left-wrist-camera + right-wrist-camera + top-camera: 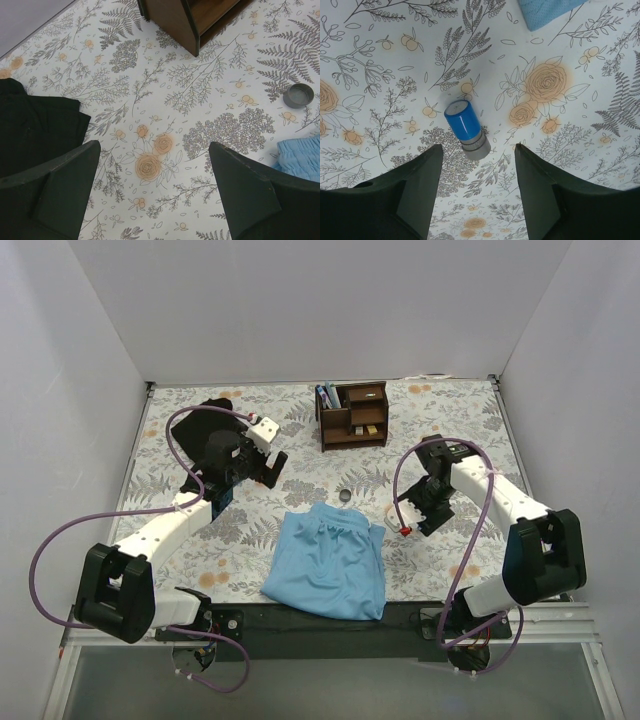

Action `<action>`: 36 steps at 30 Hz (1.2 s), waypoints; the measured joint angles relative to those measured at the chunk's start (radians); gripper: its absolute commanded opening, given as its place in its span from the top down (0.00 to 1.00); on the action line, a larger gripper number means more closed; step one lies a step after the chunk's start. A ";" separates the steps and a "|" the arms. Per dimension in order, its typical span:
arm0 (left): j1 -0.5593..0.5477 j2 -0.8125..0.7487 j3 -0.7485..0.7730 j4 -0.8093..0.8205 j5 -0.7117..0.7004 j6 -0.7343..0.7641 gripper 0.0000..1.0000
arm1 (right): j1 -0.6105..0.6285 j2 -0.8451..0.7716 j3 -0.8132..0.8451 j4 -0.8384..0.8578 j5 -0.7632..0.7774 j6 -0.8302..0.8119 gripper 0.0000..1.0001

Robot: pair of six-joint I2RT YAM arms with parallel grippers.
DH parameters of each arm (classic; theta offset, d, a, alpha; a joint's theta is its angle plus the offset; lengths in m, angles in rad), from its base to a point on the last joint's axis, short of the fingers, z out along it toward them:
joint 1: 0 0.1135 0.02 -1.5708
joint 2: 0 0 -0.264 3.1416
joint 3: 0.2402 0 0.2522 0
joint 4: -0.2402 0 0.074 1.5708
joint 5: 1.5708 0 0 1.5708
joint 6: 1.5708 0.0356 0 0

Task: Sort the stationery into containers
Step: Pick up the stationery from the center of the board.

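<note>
- Item: blue-capped cylinder (pixel 465 125) lies on its side on the floral table (pixel 380 60). Its grey end reaches between the tips of the right gripper (pixel 478 146); fingers spread, touching nothing.
- Corner of light blue cloth (pixel 545 12) lies beyond it, apart.
- The left gripper (pixel 154 147) is spread and empty over bare table. The black cloth (pixel 30 125) is near one finger; the small dark ring (pixel 298 95) is near the blue cloth's far edge.
- The organizer (pixel 352 415) stands far-centre, with pens (pixel 325 396) upright in its left slot and tan blocks (pixel 371 428) on its lower shelves.
- Overhead, the cylinder is hidden under the right wrist. A red speck (pixel 404 531) cannot be identified.
</note>
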State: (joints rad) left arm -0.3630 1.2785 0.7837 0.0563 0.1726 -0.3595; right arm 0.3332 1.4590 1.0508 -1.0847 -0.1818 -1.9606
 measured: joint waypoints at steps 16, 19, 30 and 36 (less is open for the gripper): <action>0.000 0.022 0.000 0.000 -0.008 -0.004 0.08 | -0.007 0.060 -0.045 -0.004 0.000 -0.012 0.40; 0.000 0.033 0.001 0.000 -0.010 -0.004 0.08 | -0.013 0.067 -0.053 0.011 0.000 -0.012 0.40; 0.000 0.069 0.008 -0.001 -0.017 -0.004 0.08 | -0.016 0.070 -0.102 0.074 0.000 -0.015 0.44; 0.000 0.076 0.023 -0.001 -0.021 -0.004 0.08 | -0.017 0.074 -0.120 0.111 0.000 -0.017 0.45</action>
State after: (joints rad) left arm -0.3630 1.3540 0.8062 0.0551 0.1520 -0.3634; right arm 0.3161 1.5330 0.9306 -0.9737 -0.1818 -1.9774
